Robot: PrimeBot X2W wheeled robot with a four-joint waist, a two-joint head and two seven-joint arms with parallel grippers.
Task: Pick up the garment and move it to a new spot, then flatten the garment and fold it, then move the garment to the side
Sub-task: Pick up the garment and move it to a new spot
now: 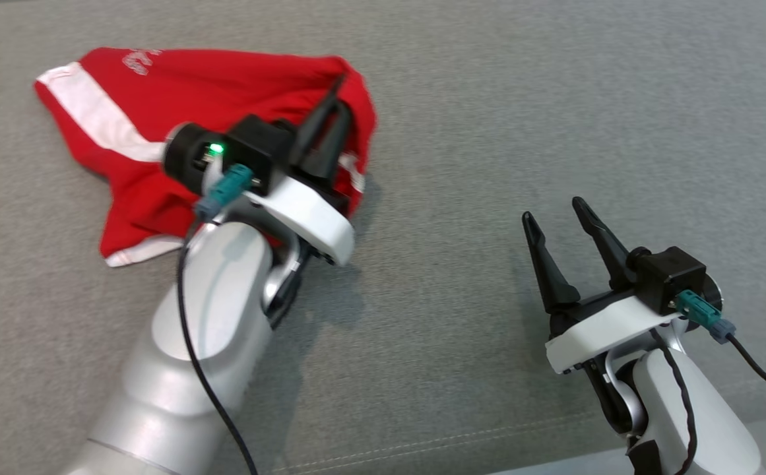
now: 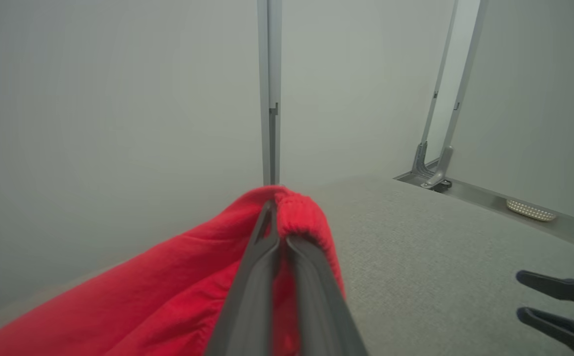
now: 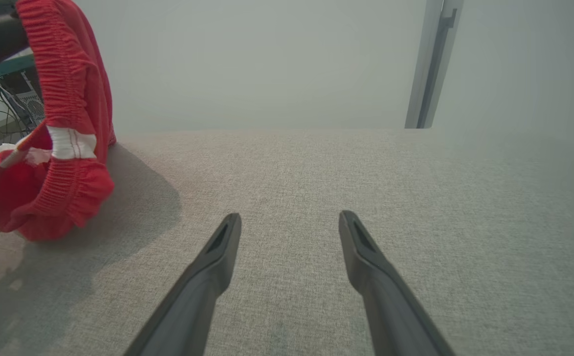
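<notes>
Head view: the red garment (image 1: 158, 112) lies bunched at the upper left of the grey tabletop (image 1: 554, 99), a white stripe along one edge. The left end effector (image 1: 342, 89) reaches into the garment's right end with its 2 fingers pressed together on the cloth. The right end effector (image 1: 554, 211) sits at the lower right, well apart from the garment, with its fingers spread and nothing between them.

Left wrist view: the 2 dark fingers meet at their tips and clamp a fold of the elastic waistband (image 2: 301, 212). The red cloth falls away from them to the lower left. The other arm's spread fingers show at the lower right edge, over bare tabletop.

Right wrist view: the right fingers stand wide apart above the tabletop, empty. At the far left the garment hangs by its waistband from above, while its lower part rests in a heap on the surface and casts a shadow.

Judgement: this is step 1, the pick-up, with the grip made and only part of the cloth raised. The next move calls for opening the left fingers to release the cloth. The pinch takes little cloth.
</notes>
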